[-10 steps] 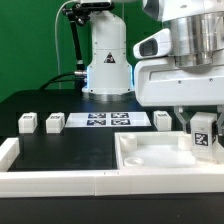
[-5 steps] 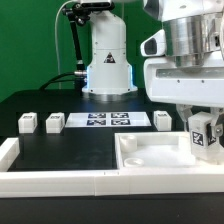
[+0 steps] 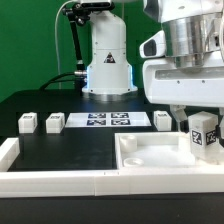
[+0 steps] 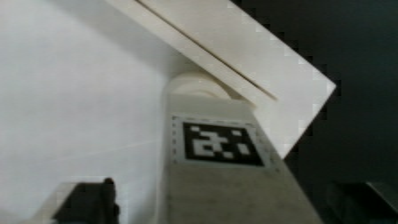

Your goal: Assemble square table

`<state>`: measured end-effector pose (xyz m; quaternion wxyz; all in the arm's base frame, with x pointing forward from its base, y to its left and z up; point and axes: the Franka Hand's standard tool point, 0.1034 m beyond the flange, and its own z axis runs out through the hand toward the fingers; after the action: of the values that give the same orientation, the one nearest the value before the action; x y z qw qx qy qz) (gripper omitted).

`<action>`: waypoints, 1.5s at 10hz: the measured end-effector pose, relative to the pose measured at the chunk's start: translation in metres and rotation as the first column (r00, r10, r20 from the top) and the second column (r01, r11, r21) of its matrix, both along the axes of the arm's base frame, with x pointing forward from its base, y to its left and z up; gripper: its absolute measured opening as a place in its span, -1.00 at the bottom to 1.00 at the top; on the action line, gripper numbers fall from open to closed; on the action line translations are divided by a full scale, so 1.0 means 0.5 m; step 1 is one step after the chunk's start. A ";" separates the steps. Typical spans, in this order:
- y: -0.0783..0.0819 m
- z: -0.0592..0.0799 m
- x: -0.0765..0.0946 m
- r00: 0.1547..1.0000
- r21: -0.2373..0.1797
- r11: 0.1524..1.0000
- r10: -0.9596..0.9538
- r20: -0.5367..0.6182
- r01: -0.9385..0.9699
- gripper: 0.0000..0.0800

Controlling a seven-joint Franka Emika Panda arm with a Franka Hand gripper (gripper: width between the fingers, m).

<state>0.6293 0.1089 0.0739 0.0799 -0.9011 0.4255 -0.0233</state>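
Starting at the exterior view's left, at 9 o'clock on the black desk (image 3: 70,150), we count a first leg (image 3: 27,122) and a second leg (image 3: 54,122) standing side by side, loose. The marker board (image 3: 110,120) lies flat towards 12 o'clock of centre, and a third leg (image 3: 163,120) stands just past it. A white border bar (image 3: 60,180) runs along the 6 o'clock edge.

The square slab (image 3: 160,155), one only, lies at 4 o'clock, rim up. The end effector (image 3: 204,128) hangs above the slab's corner on the 3 o'clock side, its fingers opening around the fourth leg (image 3: 205,136).

That makes four legs: three loose, one being released. The fourth leg's long axis is upright, so it points straight to 6 o'clock from the end effector. In the wrist view we see this leg (image 4: 222,150) tag-forward, close by the slab's rim. We judge that the coming move is to turn the hand back and grip this leg again, to screw it into the corner mount, which we cannot see.
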 end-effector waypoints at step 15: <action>0.003 0.002 0.002 0.467 -0.173 0.468 0.883 0.050 -0.867 0.62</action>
<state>0.6303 0.1103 0.0747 0.0528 -0.9910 -0.1048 -0.0648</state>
